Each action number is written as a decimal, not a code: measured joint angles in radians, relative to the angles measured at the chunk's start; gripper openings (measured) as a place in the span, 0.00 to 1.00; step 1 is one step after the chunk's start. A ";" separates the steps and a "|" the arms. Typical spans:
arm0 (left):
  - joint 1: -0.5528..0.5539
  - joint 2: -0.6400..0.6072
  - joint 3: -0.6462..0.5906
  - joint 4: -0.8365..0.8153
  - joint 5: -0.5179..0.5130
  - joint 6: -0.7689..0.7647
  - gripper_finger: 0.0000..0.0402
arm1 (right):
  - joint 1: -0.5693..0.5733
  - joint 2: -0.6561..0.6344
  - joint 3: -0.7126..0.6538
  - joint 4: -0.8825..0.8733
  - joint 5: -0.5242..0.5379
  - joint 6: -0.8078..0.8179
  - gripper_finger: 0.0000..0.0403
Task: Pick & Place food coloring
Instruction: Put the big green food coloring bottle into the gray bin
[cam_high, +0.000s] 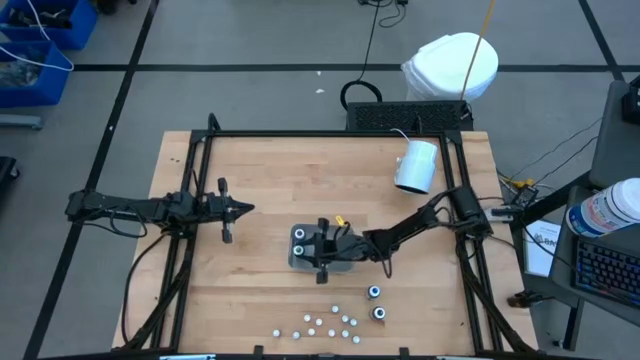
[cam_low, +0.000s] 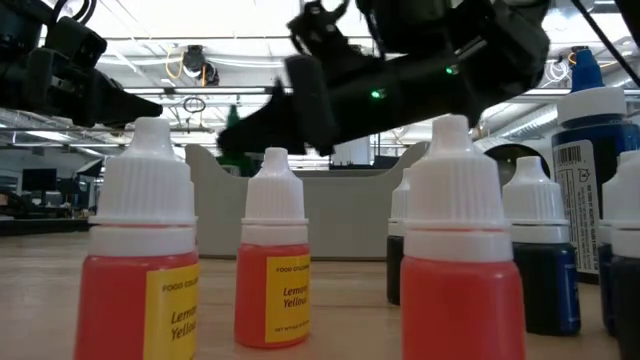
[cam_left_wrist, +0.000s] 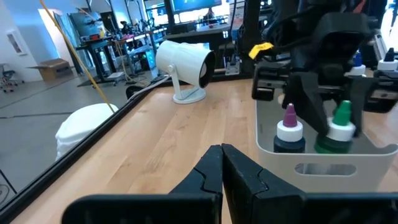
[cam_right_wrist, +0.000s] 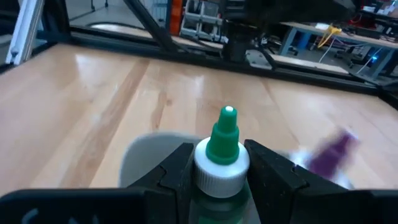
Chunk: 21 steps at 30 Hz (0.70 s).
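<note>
A green-tipped food coloring bottle (cam_right_wrist: 222, 163) is held upright between the right gripper's (cam_right_wrist: 219, 171) fingers, inside a grey tray (cam_high: 300, 258) at table centre. A purple-tipped bottle (cam_left_wrist: 289, 129) is seen standing beside it. Two dark bottles (cam_high: 377, 302) stand at five o'clock; white-capped bottles (cam_high: 322, 326) are clustered at six o'clock.

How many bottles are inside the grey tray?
2. A purple-tipped bottle stands free; the right gripper holds a green-tipped bottle. More may hide behind that gripper. The left gripper waits outside the tray.
</note>
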<state>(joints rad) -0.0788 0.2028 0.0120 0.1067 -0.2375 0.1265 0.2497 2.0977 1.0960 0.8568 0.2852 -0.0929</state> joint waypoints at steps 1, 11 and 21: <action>0.000 0.000 0.000 0.001 0.000 0.000 0.02 | 0.000 0.012 0.010 0.004 0.003 0.000 0.30; 0.000 0.000 0.000 -0.007 0.000 -0.001 0.02 | 0.000 0.032 0.025 0.007 0.006 0.001 0.30; 0.000 0.000 0.000 -0.007 0.000 -0.004 0.02 | 0.001 0.033 0.024 0.003 0.001 -0.002 0.30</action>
<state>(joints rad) -0.0792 0.2028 0.0120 0.1001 -0.2371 0.1223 0.2508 2.1304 1.1198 0.8600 0.2859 -0.0944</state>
